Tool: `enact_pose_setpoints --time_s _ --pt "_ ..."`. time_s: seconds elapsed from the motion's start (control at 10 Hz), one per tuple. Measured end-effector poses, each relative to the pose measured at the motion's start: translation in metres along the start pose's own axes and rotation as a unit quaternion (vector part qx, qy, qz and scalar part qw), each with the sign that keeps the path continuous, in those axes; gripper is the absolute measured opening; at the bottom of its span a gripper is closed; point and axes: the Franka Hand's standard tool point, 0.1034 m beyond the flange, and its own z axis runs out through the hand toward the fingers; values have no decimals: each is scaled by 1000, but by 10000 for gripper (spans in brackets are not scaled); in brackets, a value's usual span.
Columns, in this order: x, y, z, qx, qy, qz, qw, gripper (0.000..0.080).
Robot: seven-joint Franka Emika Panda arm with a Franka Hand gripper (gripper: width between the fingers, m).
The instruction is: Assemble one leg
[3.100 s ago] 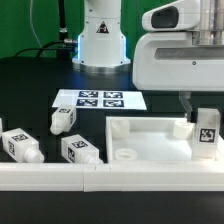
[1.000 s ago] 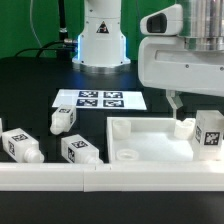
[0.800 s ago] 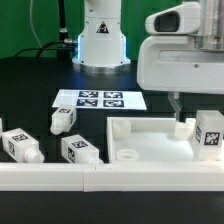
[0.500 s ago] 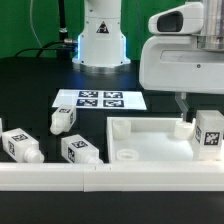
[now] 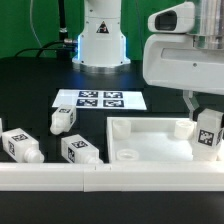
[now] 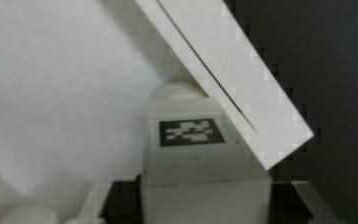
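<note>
A white leg (image 5: 209, 134) with a black-and-white tag stands upright at the near right corner of the large white square tray (image 5: 150, 148), by its round corner socket. My gripper (image 5: 207, 112) is shut on this leg from above. In the wrist view the leg (image 6: 197, 150) fills the space between the two dark fingers, with the tray's rim (image 6: 229, 70) running slantwise beyond it. Three more legs lie to the exterior view's left: one (image 5: 64, 119) by the marker board, one (image 5: 20, 144) at the far left, one (image 5: 78, 149) beside the tray.
The marker board (image 5: 99, 99) lies flat behind the tray. The robot base (image 5: 99, 35) stands at the back. A white rail (image 5: 60, 178) runs along the front edge of the table.
The gripper with the leg has shifted slightly toward the exterior view's right and tilted a little over the tray's corner. The loose legs and tray have not moved.
</note>
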Motion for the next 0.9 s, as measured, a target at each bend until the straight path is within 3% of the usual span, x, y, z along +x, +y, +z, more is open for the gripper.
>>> enact_pose_setpoints --time_s 0.4,0.7,0.9 --pt "0 -1 1 15 -15 286 958 289" --pt "2 0 1 25 -18 383 923 289" --pt "1 0 1 25 -20 427 904 289"
